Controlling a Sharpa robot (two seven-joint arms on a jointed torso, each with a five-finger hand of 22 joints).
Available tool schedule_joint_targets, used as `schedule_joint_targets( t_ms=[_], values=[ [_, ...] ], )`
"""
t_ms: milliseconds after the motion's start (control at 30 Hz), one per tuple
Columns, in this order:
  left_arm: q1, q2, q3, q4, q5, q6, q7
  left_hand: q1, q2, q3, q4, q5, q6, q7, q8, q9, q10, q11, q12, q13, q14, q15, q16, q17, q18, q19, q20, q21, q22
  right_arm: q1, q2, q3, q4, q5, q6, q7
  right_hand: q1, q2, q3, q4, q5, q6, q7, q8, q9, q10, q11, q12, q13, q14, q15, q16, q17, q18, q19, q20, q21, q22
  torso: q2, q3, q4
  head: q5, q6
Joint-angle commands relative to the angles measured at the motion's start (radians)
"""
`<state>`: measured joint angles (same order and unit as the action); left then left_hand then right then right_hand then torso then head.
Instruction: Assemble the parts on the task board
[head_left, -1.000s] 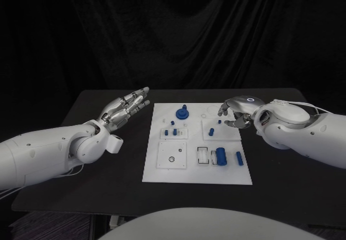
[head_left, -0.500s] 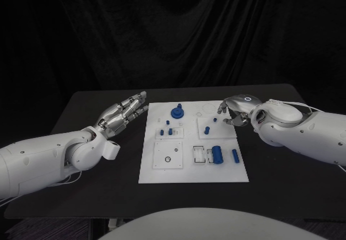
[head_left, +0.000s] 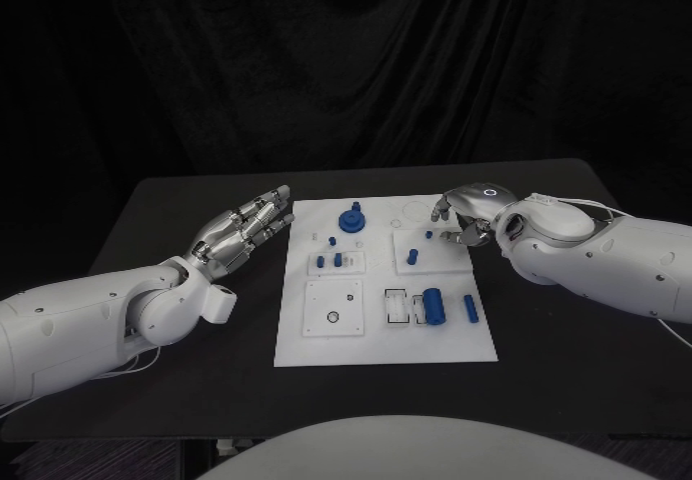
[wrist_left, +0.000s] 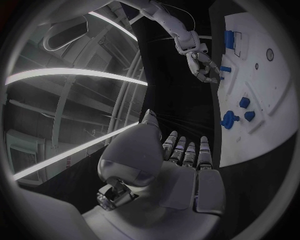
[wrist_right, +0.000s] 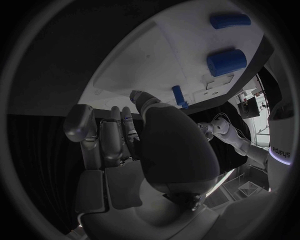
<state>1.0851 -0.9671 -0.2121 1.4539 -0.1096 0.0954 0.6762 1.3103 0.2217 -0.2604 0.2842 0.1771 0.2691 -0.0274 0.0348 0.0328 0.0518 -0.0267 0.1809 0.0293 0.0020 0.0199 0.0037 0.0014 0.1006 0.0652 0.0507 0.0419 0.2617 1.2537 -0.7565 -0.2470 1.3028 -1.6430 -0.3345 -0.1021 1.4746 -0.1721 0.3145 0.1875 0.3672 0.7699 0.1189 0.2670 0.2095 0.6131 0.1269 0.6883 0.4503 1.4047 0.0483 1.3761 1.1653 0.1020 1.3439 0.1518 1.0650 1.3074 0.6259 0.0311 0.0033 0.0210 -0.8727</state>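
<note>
From the head camera I see the task board (head_left: 387, 340) lying flat in the middle of the black table (head_left: 159, 215), between my two arms. My left hand (head_left: 245, 228) hovers over bare table just beside the board's left edge, fingers stretched out straight and apart, holding nothing; the left wrist camera shows the same flat, spread hand (wrist_left: 178, 165) with the board off to its side. My right hand (head_left: 464, 214) sits at the board's far right corner, fingers curled downward over the board's edge. I cannot tell whether anything is pinched in it: in the right wrist camera the fingers (wrist_right: 106, 137) lie close together and the thumb blocks what is beneath. A small blue peg (head_left: 428, 236) stands on the board just beside those fingertips. Further along the far edge is a blue knob (head_left: 351, 220) on a round base. Two short blue pegs (head_left: 329, 260) stand in the left middle square, another blue peg (head_left: 413, 256) in the right one. Nearer me, a thick blue cylinder (head_left: 434, 305) and a slimmer blue pin (head_left: 470, 308) lie side by side, well apart from both hands.
</note>
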Motion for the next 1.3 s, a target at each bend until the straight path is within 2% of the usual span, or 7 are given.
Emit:
schedule_joint_targets(
  t_ms=[33, 167, 233, 267, 367, 867, 1300],
  values=[
    [-0.001, 0.004, 0.001, -0.001, 0.011, 0.016, 0.185, 0.016, -0.001, -0.004, -0.001, 0.013, 0.007, 0.011, -0.002, 0.000, 0.007, 0.002, 0.003, 0.000, -0.002, -0.003, -0.004, -0.001, 0.007, -0.002, 0.004, -0.007, -0.002, -0.003, 0.002, 0.001, -0.007, 0.011, -0.015, 0.027, -0.010, 0.002, -0.003, 0.004, -0.006, 0.007, 0.007, -0.010, -0.002, 0.016, 0.001, -0.008, -0.009, 0.002, -0.001, 0.002, 0.003, 0.001, 0.008, -0.001, 0.012, 0.128, 0.002, -0.0003, 0.0013, -0.002, 0.000],
    [-0.001, 0.005, 0.001, -0.004, 0.011, 0.020, 0.181, 0.034, 0.000, -0.005, -0.004, 0.047, 0.017, 0.026, -0.001, 0.001, 0.009, 0.004, 0.002, 0.000, -0.002, 0.006, -0.004, -0.001, 0.005, -0.001, 0.011, -0.006, -0.007, -0.003, 0.005, 0.001, -0.012, 0.013, 0.001, 0.029, -0.010, 0.005, -0.004, 0.009, -0.008, 0.016, 0.015, -0.019, -0.003, 0.047, -0.004, -0.012, -0.028, 0.006, -0.005, 0.006, 0.006, -0.001, 0.014, -0.005, 0.022, 0.130, 0.001, -0.0006, 0.0016, 0.001, 0.000],
    [-0.001, 0.007, 0.001, -0.006, 0.011, 0.022, 0.179, 0.038, 0.000, -0.005, -0.005, 0.052, 0.016, 0.026, -0.001, 0.001, 0.008, 0.004, 0.000, 0.000, -0.002, 0.009, -0.004, -0.001, 0.005, -0.001, 0.013, -0.006, -0.007, -0.005, 0.006, 0.001, -0.015, 0.014, 0.008, 0.030, -0.011, 0.006, -0.003, 0.012, -0.010, 0.021, 0.018, -0.022, -0.003, 0.059, -0.006, -0.015, -0.036, 0.006, -0.007, 0.005, 0.003, -0.001, 0.015, -0.006, 0.023, 0.130, 0.001, -0.0005, 0.0009, 0.002, 0.000],
    [-0.001, 0.007, 0.001, -0.007, 0.011, 0.022, 0.178, 0.046, 0.000, -0.005, -0.009, 0.068, 0.015, 0.023, -0.001, 0.001, 0.008, 0.005, -0.001, -0.001, -0.002, 0.014, -0.003, -0.001, 0.004, 0.001, 0.018, -0.005, -0.008, -0.005, 0.007, 0.001, -0.016, 0.014, 0.010, 0.030, -0.015, 0.009, -0.003, 0.017, -0.009, 0.028, 0.029, -0.025, -0.003, 0.079, -0.009, -0.017, -0.045, 0.006, -0.010, 0.004, 0.002, -0.001, 0.015, -0.008, 0.022, 0.130, 0.000, -0.0007, 0.0019, 0.001, 0.000],
    [-0.001, 0.009, 0.001, -0.010, 0.011, 0.025, 0.175, 0.059, 0.000, -0.003, -0.015, 0.094, 0.013, 0.019, -0.002, 0.001, 0.007, 0.005, -0.004, -0.001, 0.000, 0.021, -0.003, -0.001, 0.003, 0.003, 0.023, -0.004, -0.010, -0.006, 0.010, 0.001, -0.019, 0.015, 0.016, 0.031, -0.015, 0.010, 0.000, 0.020, -0.007, 0.040, 0.033, -0.026, -0.002, 0.095, -0.013, -0.024, -0.056, 0.006, -0.012, 0.004, 0.001, -0.001, 0.015, -0.011, 0.021, 0.130, 0.001, -0.0011, 0.0011, 0.000, 0.000],
    [-0.006, 0.017, 0.001, -0.027, 0.011, 0.037, 0.157, 0.080, 0.001, -0.001, -0.031, 0.130, -0.002, 0.009, -0.003, 0.000, 0.003, 0.013, -0.011, -0.001, 0.000, 0.034, -0.003, -0.001, 0.002, 0.003, 0.035, -0.005, -0.019, -0.010, 0.036, 0.001, -0.030, 0.015, 0.032, 0.041, -0.002, 0.009, 0.011, 0.015, 0.010, 0.085, 0.049, -0.030, 0.002, 0.145, -0.018, -0.037, -0.086, 0.007, -0.018, 0.003, -0.003, -0.002, 0.016, -0.018, 0.022, 0.131, 0.001, -0.0003, -0.0002, 0.006, 0.000],
    [-0.010, 0.022, 0.001, -0.034, 0.011, 0.044, 0.148, 0.096, 0.006, 0.005, -0.046, 0.156, 0.000, 0.010, -0.002, 0.000, 0.003, 0.021, -0.010, -0.001, 0.002, 0.041, -0.002, 0.000, 0.002, 0.004, 0.043, -0.004, -0.024, -0.017, 0.062, 0.001, -0.057, 0.024, 0.043, 0.050, 0.010, 0.010, 0.034, 0.003, 0.078, 0.095, 0.053, -0.055, -0.003, 0.186, -0.019, -0.052, -0.111, 0.006, -0.018, 0.002, -0.007, -0.002, 0.016, -0.019, 0.022, 0.131, 0.001, -0.0005, 0.0008, 0.008, 0.000]
  ],
)
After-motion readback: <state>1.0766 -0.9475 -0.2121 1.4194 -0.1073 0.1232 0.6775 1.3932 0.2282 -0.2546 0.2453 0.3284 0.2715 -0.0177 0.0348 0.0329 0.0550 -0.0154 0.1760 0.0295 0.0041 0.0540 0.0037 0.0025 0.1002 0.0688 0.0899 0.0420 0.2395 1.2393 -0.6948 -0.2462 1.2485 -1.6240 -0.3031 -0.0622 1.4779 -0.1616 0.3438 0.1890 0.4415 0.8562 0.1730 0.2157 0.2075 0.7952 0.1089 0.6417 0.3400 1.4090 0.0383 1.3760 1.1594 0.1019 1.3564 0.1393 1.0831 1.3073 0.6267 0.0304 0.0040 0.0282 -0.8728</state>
